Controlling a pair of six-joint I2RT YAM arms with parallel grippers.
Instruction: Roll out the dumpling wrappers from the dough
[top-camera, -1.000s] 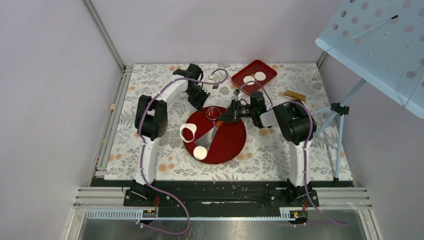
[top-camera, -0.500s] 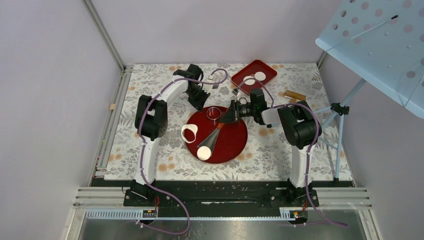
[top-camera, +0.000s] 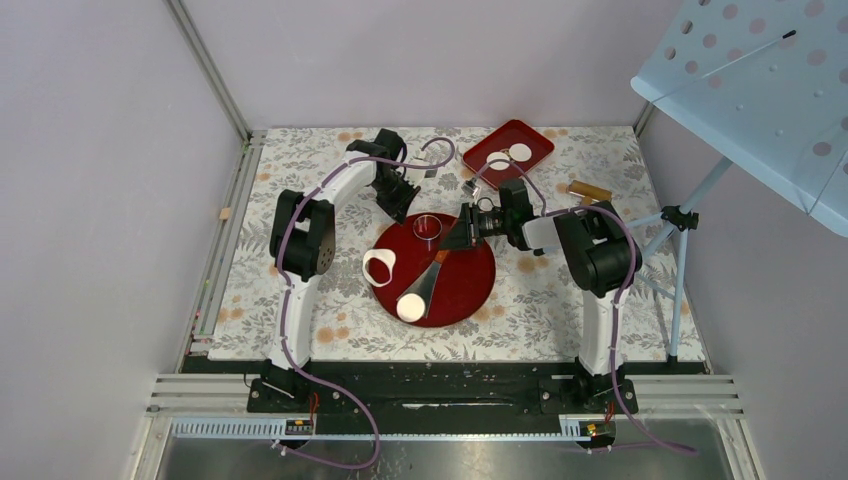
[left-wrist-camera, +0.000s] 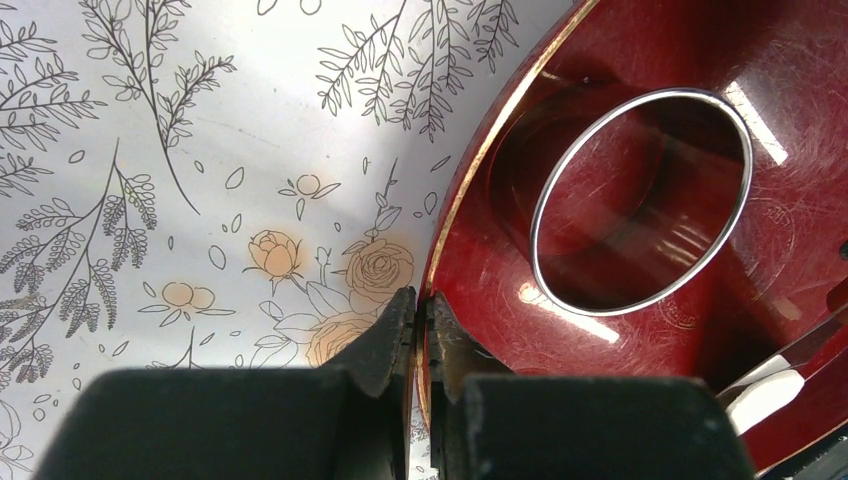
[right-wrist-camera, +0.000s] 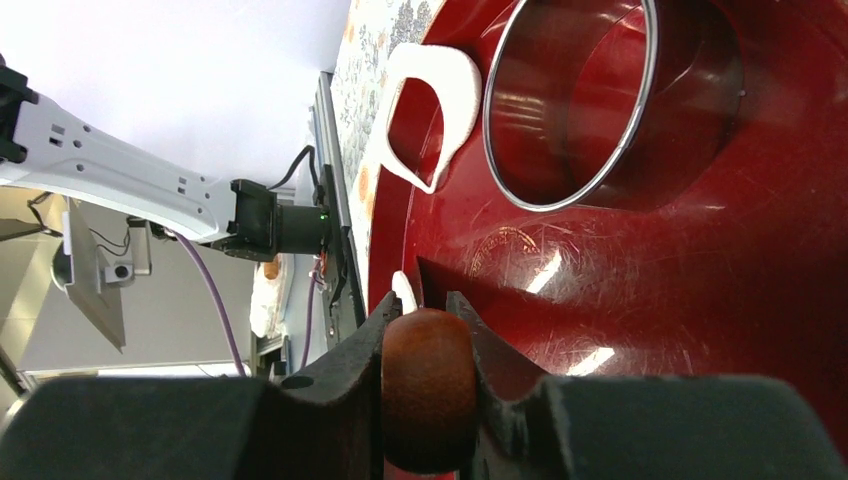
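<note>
A round dark red plate (top-camera: 470, 285) holds a metal ring cutter (top-camera: 428, 226), the dough (top-camera: 380, 266), which is a white scrap with a round hole, and one dumpling wrapper (top-camera: 410, 306). That wrapper lies at the wide end of a grey spatula blade (top-camera: 428, 280). My right gripper (right-wrist-camera: 428, 305) is shut on the spatula's brown wooden handle (right-wrist-camera: 425, 385). My left gripper (left-wrist-camera: 420, 305) is shut on the plate's rim (left-wrist-camera: 470, 190), next to the ring cutter (left-wrist-camera: 640, 200). Two more wrappers (top-camera: 498, 160) lie on a red rectangular tray (top-camera: 535, 140) at the back.
A wooden rolling pin (top-camera: 590, 190) lies on the floral cloth right of the tray. A blue perforated stand (top-camera: 760, 80) on a tripod overhangs the right side. Metal frame rails run along the left edge.
The spatula blade with the wrapper on it has swung slightly to the right over the plate, and the right arm has shifted a little with it. The left arm has stayed still.
</note>
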